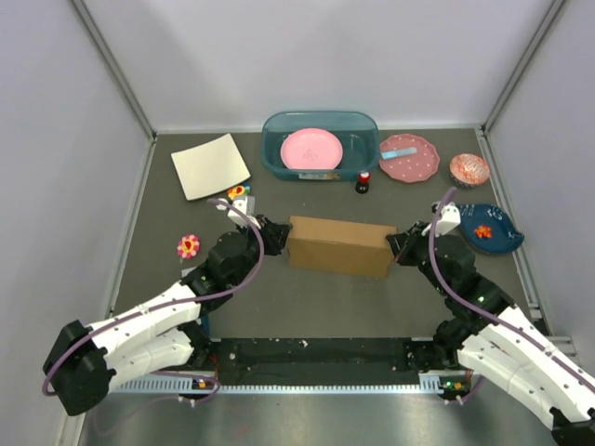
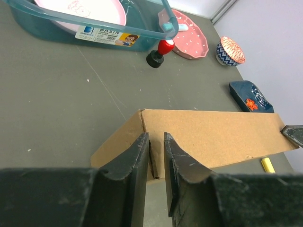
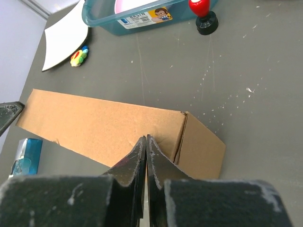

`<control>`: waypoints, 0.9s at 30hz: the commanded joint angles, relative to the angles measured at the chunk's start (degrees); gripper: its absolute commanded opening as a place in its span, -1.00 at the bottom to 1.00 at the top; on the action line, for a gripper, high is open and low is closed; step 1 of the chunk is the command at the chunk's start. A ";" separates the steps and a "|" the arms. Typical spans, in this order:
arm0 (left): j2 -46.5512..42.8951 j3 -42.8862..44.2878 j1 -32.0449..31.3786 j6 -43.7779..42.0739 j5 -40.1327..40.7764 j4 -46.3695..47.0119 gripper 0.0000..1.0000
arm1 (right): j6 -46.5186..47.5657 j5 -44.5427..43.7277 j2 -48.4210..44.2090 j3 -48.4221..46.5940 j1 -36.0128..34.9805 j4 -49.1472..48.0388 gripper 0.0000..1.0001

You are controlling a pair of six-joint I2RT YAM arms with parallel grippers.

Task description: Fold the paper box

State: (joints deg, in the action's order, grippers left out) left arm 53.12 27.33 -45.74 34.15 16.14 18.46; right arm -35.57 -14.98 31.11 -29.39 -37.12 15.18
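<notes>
From above: the paper box (image 1: 339, 245), plain brown cardboard folded into a long closed block, lies on the dark table midway between the two arms. The left gripper (image 1: 276, 237) meets its left end, and the right gripper (image 1: 398, 249) meets its right end. Behind the box stands a teal basin (image 1: 271, 139) with a pink plate (image 1: 311, 149) inside it. A cream sheet (image 1: 210, 165) lies to the basin's left and a pink dotted plate (image 1: 409, 158) to its right.

Left wrist camera: the left gripper (image 2: 155, 136) has its fingers (image 2: 139, 161) drawn close with a narrow slit between them, right at the end corner of the paper box (image 2: 208, 135). Whether any cardboard is caught in that slit cannot be told.

Right wrist camera: the right gripper (image 3: 146, 138) has its fingers (image 3: 135, 161) pressed tight together, with the tips over the top face of the paper box (image 3: 104, 125) near its folded end. Nothing shows between them.
</notes>
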 commanded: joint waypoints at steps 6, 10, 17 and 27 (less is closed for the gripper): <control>-3.10 -0.96 -0.06 0.12 2.92 -3.26 -0.12 | 2.87 -4.69 -1.84 -5.06 -0.58 8.46 -0.18; -5.14 -0.79 0.56 0.56 6.62 -3.51 0.11 | 4.37 -8.48 -0.01 -9.02 -0.67 10.92 0.15; -1.10 2.90 1.52 -0.13 5.40 -2.55 0.15 | 5.69 -7.70 5.26 -9.99 -0.58 10.75 0.14; -1.23 -3.84 -0.05 1.70 -7.18 -1.08 -0.13 | 2.97 1.18 0.19 -0.25 -0.58 10.31 -0.17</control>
State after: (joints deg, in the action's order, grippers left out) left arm 57.19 30.04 -44.31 34.59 15.29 16.14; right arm -31.42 -19.05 35.33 -34.37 -37.34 22.61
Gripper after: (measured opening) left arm 0.459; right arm 0.433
